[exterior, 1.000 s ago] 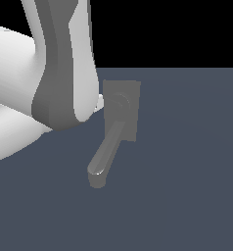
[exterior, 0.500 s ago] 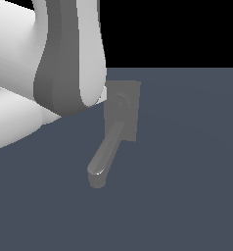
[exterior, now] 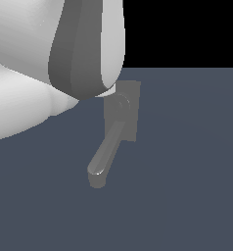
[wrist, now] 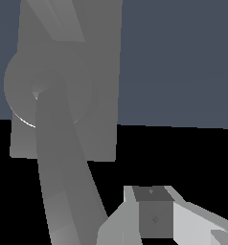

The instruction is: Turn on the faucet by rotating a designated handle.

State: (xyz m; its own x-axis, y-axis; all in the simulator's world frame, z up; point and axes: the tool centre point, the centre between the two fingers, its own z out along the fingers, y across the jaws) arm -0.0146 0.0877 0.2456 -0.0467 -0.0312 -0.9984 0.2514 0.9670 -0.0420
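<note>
- Wrist view gives you only part of the gripper [wrist: 156, 217]: a pale finger [wrist: 192, 222] and a grey block between pale faces at the frame's edge. You cannot tell from this whether the jaws are spread or pressed together, and nothing is seen between them.
- Just beside that finger, a thick grey tube [wrist: 63, 182] runs out from the round hub [wrist: 44, 88] on the faucet's flat back plate [wrist: 99, 72]; whether the finger touches the tube you cannot tell.
- A lighter grey bar [wrist: 63, 19] slants away from the hub across the plate towards the frame's edge. You cannot tell what it is here.
- In the exterior view you see the faucet [exterior: 119, 122] standing on the dark blue-grey floor [exterior: 187, 186], its rounded handle [exterior: 104, 159] reaching toward the camera and the exterior view's left.
- The arm's big white and grey link [exterior: 84, 44] covers the plate's upper corner and hides the gripper from you in that view.
</note>
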